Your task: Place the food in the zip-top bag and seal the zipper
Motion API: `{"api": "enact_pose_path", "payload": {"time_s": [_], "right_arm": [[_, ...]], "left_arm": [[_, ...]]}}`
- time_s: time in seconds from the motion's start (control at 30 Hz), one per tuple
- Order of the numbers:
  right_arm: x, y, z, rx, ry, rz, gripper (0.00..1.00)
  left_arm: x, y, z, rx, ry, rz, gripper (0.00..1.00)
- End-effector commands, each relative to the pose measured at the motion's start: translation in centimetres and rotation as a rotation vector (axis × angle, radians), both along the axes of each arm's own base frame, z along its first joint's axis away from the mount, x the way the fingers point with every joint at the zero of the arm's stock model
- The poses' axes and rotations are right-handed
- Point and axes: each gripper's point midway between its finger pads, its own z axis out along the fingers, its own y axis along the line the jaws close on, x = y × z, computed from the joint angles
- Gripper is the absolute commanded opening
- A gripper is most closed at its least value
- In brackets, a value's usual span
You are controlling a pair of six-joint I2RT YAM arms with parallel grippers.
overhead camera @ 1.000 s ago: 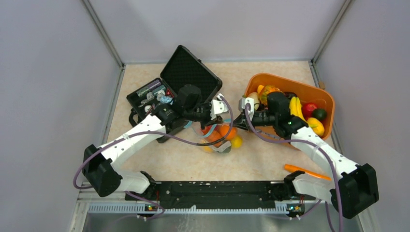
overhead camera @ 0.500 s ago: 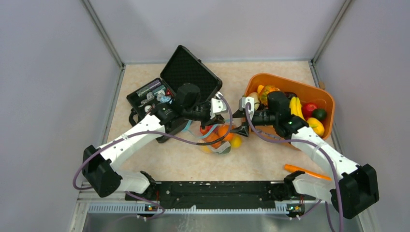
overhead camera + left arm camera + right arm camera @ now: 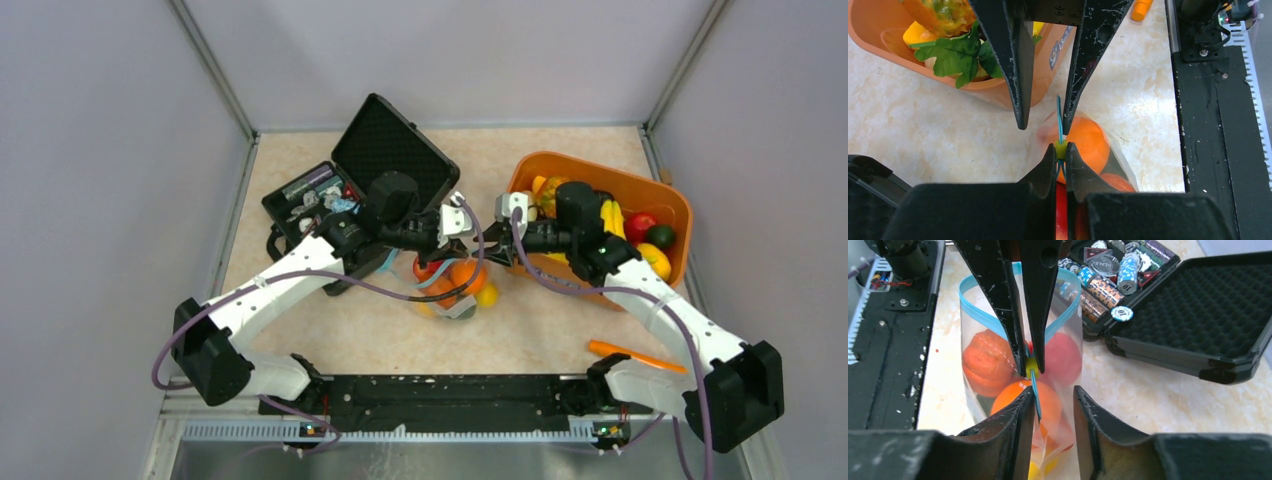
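Observation:
The clear zip-top bag [image 3: 452, 292] lies mid-table holding the food: orange fruits [image 3: 985, 362], a red one [image 3: 1064, 357] and a yellow one [image 3: 489, 294]. My left gripper [image 3: 1061, 148] is shut on the yellow-green slider of the teal zipper [image 3: 1059, 115]; it also shows in the top view [image 3: 470, 250]. Behind it the bag's mouth [image 3: 967, 287] gapes open. My right gripper [image 3: 1052, 392] is open and faces the left one. The free end of the zipper strip [image 3: 1035, 390] lies between its jaws, against one finger [image 3: 1023, 405]. The right gripper also shows in the top view [image 3: 493, 248].
The orange basket [image 3: 590, 168] at the right holds more toy food, including a banana and a leafy fruit [image 3: 955, 55]. An open black case [image 3: 390, 160] of chips stands at the left, close behind the bag. An orange stick [image 3: 635, 355] lies near the right arm's base.
My right gripper moved up a little near the zipper's end, its shut jaws now slightly open. My left gripper stays shut on the slider, shifted slightly right.

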Motion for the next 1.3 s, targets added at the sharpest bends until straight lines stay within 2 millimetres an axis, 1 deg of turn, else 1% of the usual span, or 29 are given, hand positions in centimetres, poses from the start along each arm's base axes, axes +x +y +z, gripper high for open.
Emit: {"api": "enact_pose_path", "payload": {"time_s": [0.0,0.17,0.2,0.23,0.27,0.3,0.37,0.4,0.47,0.6,0.67,0.73,0.77,0.87,1.03,1.17,1.27], "right_arm": [[-0.1,0.8,2.6,0.044,-0.068,0.041,0.3],[0.3,0.5,1.3,0.003,-0.049,0.017,0.29],[0.3,0.5,1.4,0.003,-0.054,0.016,0.26],[0.3,0.5,1.4,0.006,-0.055,0.023,0.2],[0.1,0.6,1.7,0.016,-0.061,0.032,0.18],[0.0,0.8,1.9,0.027,-0.061,0.038,0.18],[0.1,1.0,2.5,0.048,-0.07,0.036,0.33],[0.0,1.1,2.6,0.051,-0.075,0.039,0.35],[-0.2,1.3,2.8,0.052,-0.084,0.046,0.35],[-0.3,1.3,2.4,0.044,-0.072,0.054,0.28],[-0.2,1.2,2.0,0.03,-0.063,0.049,0.22],[-0.1,1.1,1.6,0.02,-0.058,0.04,0.2],[0.0,1.1,1.6,0.015,-0.057,0.036,0.16],[0.1,1.0,1.6,0.011,-0.063,0.036,0.0],[0.0,1.0,2.7,0.026,-0.078,0.03,0.0],[-0.3,0.7,3.3,0.034,-0.096,0.02,0.0],[-0.6,0.7,3.5,0.04,-0.094,0.027,0.0]], "left_arm": [[0.2,-0.7,1.9,-0.037,-0.039,-0.021,0.0],[0.3,-0.7,2.0,-0.038,-0.04,-0.019,0.0],[0.3,-0.7,1.9,-0.038,-0.038,-0.02,0.0],[0.3,-0.7,1.8,-0.037,-0.036,-0.022,0.0],[0.2,-0.8,1.8,-0.036,-0.035,-0.024,0.0],[0.2,-0.8,1.8,-0.037,-0.033,-0.026,0.0],[0.2,-0.8,1.7,-0.034,-0.029,-0.026,0.0],[0.2,-0.8,1.6,-0.032,-0.028,-0.024,0.0],[0.3,-0.8,1.6,-0.031,-0.03,-0.022,0.0],[0.4,-0.9,1.7,-0.032,-0.031,-0.02,0.0],[0.4,-0.9,1.7,-0.033,-0.031,-0.02,0.0],[0.3,-0.9,1.8,-0.034,-0.029,-0.024,0.0],[0.3,-0.9,1.8,-0.036,-0.031,-0.023,0.0],[0.4,-0.9,1.8,-0.033,-0.029,-0.021,0.0],[0.6,-0.4,1.2,-0.007,-0.038,0.001,0.0],[0.9,0.6,0.0,0.05,-0.048,0.038,0.0],[1.3,1.4,-0.4,0.071,-0.061,0.075,0.0]]}}
